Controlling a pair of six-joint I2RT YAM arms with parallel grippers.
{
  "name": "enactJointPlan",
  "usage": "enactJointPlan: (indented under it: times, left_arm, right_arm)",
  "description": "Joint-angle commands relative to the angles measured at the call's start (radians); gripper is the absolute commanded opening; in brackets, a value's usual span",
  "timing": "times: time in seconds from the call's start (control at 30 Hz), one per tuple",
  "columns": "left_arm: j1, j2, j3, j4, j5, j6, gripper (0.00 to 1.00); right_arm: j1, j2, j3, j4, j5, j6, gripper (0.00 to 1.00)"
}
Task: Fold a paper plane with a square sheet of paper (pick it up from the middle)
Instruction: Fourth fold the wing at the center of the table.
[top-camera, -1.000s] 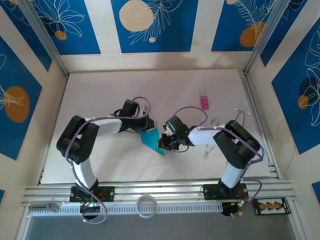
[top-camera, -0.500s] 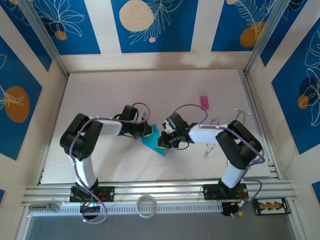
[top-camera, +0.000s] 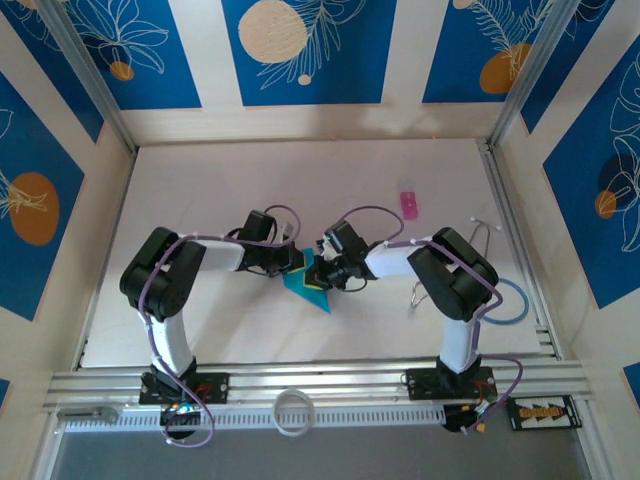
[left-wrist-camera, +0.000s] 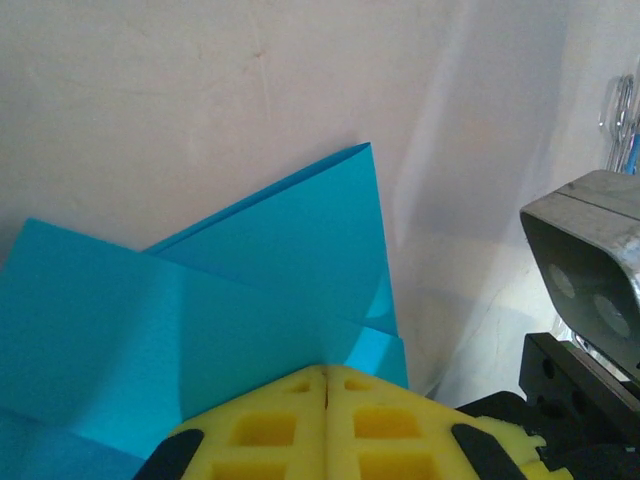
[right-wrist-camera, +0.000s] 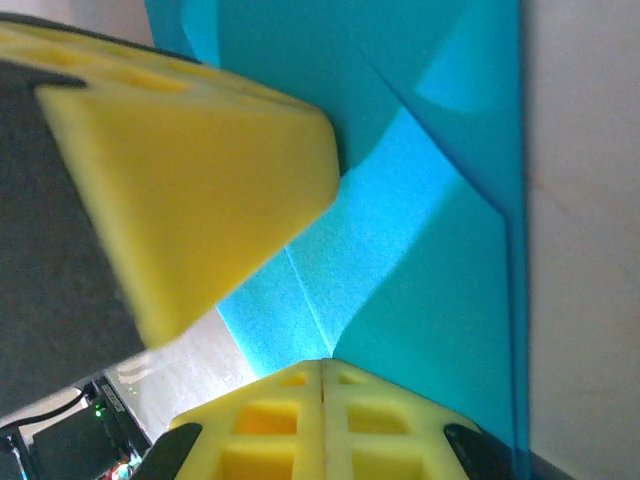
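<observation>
The square sheet of paper (top-camera: 307, 287) is cyan-blue and creased into a pointed shape, its tip toward the near edge of the table. My left gripper (top-camera: 295, 262) meets it from the left and my right gripper (top-camera: 320, 271) from the right, almost touching each other. In the left wrist view the yellow pads (left-wrist-camera: 290, 425) are pressed together on a crease of the paper (left-wrist-camera: 220, 300). In the right wrist view its pads (right-wrist-camera: 270, 425) are likewise shut on the paper (right-wrist-camera: 430, 260), with the left gripper's foam pad (right-wrist-camera: 190, 190) close at upper left.
A tiny pink object (top-camera: 408, 204) lies on the white table (top-camera: 220, 185) behind the right arm. A stethoscope lies near the right wall. A white ring (top-camera: 292, 411) rests on the front rail. Patterned blue panels wall in the table.
The right gripper has slid left until it meets the left gripper at the paper. The left gripper moved slightly toward the near edge, and its jaws closed fully.
</observation>
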Motion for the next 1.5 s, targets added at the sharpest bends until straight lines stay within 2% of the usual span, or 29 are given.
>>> enactJointPlan:
  times: [0.0,0.33,0.53,0.63,0.83,1.0,1.3,1.4,1.47]
  left_arm:
    - [0.012,0.026,-0.032,-0.041,-0.066,0.017,0.06]
    - [0.020,0.025,-0.034,-0.033,-0.060,0.005,0.05]
    - [0.020,0.018,-0.045,-0.023,-0.054,-0.004,0.05]
    - [0.020,0.017,-0.051,-0.016,-0.053,-0.007,0.05]
    - [0.020,0.015,-0.060,-0.004,-0.051,-0.018,0.05]
    - [0.021,0.014,-0.057,-0.011,-0.052,-0.017,0.05]
    - [0.023,0.009,-0.053,-0.027,-0.060,-0.025,0.05]
    - [0.028,0.014,-0.048,-0.040,-0.057,-0.069,0.04]
    - [0.030,0.014,-0.051,-0.027,-0.041,-0.102,0.04]
  right_arm:
    - [0.001,-0.056,-0.088,-0.062,-0.010,-0.006,0.00]
    - [0.010,-0.275,-0.339,-0.064,-0.008,0.002,0.01]
    - [0.008,-0.380,-0.294,-0.127,0.021,-0.014,0.02]
    - [0.005,-0.366,-0.241,-0.115,0.017,-0.018,0.02]
    - [0.015,-0.237,-0.156,-0.083,-0.023,-0.017,0.03]
    - [0.021,-0.180,-0.206,-0.055,-0.033,0.005,0.03]
    - [0.021,-0.295,-0.359,-0.052,-0.017,0.016,0.03]
    - [-0.014,-0.363,-0.396,0.043,-0.058,0.090,0.05]
    - [-0.037,-0.391,-0.377,0.005,-0.055,0.131,0.08]
